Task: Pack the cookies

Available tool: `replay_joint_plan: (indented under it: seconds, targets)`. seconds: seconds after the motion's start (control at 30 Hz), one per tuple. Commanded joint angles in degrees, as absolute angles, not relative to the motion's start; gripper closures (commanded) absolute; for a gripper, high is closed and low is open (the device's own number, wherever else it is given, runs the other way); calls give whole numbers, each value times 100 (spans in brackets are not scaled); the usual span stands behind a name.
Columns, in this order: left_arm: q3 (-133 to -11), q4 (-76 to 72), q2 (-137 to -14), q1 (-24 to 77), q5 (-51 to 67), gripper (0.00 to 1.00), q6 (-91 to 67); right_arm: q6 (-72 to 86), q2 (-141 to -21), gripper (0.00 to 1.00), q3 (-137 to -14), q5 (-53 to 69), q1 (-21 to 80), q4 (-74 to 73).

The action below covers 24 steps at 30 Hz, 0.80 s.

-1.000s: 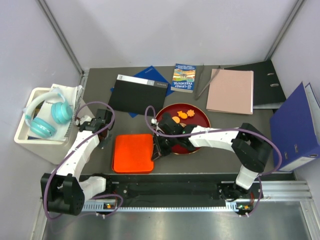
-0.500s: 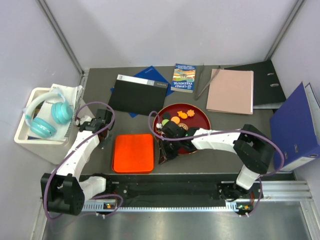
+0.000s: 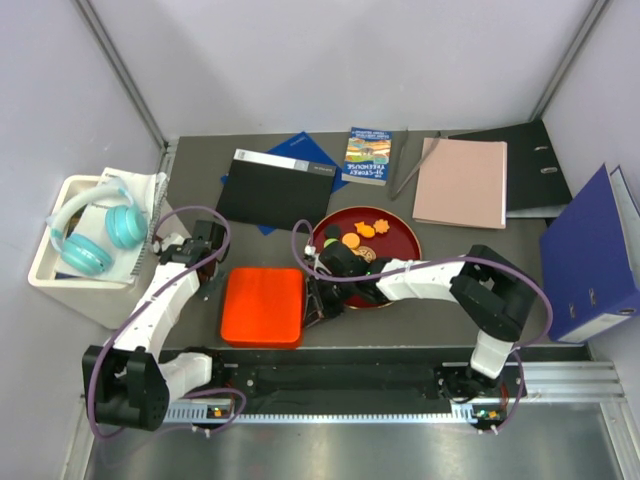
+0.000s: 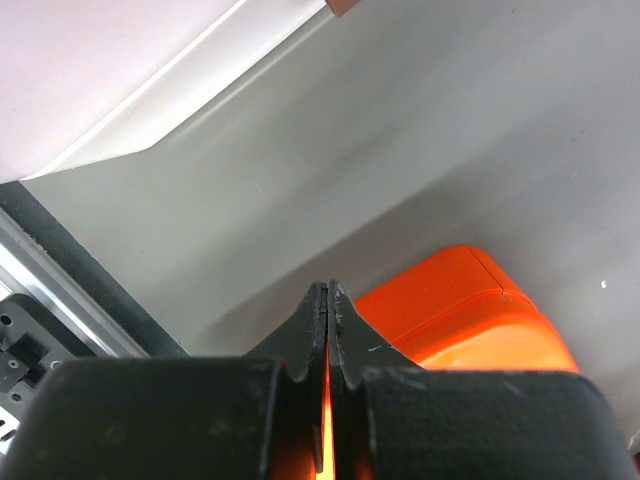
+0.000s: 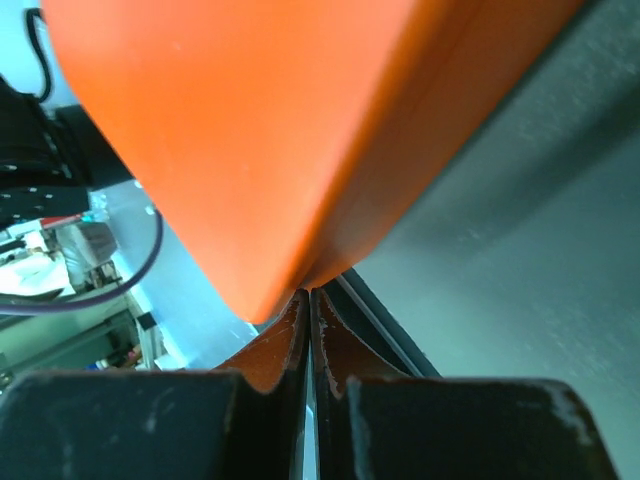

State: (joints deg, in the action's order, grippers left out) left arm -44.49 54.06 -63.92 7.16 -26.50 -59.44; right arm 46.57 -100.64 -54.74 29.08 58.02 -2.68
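The cookies (image 3: 362, 233) lie on a round dark-red plate (image 3: 398, 228): orange flower shapes, an orange disc, a brown patterned disc and a green disc. An orange lidded box (image 3: 262, 307) sits left of the plate. My right gripper (image 3: 314, 307) is shut, and its tips touch the box's right edge; in the right wrist view the gripper (image 5: 309, 296) presses under the box's rounded corner (image 5: 250, 130). My left gripper (image 3: 209, 285) is shut and empty at the box's left side; in the left wrist view the gripper (image 4: 328, 291) sits beside the box (image 4: 460, 315).
A white bin (image 3: 60, 275) with teal headphones (image 3: 95, 235) stands at the left. A black folder (image 3: 272, 188), a book (image 3: 367, 155), a pink folder (image 3: 462, 182), a black binder (image 3: 530, 165) and a blue binder (image 3: 590, 255) lie behind and to the right.
My right gripper has barely moved and is still at the orange box's right edge. The box has shifted slightly left. The left arm has barely moved.
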Motion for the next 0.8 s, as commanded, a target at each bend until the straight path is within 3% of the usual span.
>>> replay_joint_plan:
  seconds: [0.0,0.27,0.57,0.77]
  targets:
    - [-4447,5229,-6346,677,-2769,100,-5915,4816,-10046,100,-5502,3067,5853,448]
    - [-4570,5177,-6486,677,-2795,100,-5862,4659,-10002,100,-5581,2962,5836,203]
    - [-4921,5203,-6530,677,-2900,100,-5792,3868,-9106,100,-6248,2092,5810,-1019]
    - [-5211,5168,-6609,677,-2673,98,-5635,3884,-9570,100,-6802,2469,5766,-608]
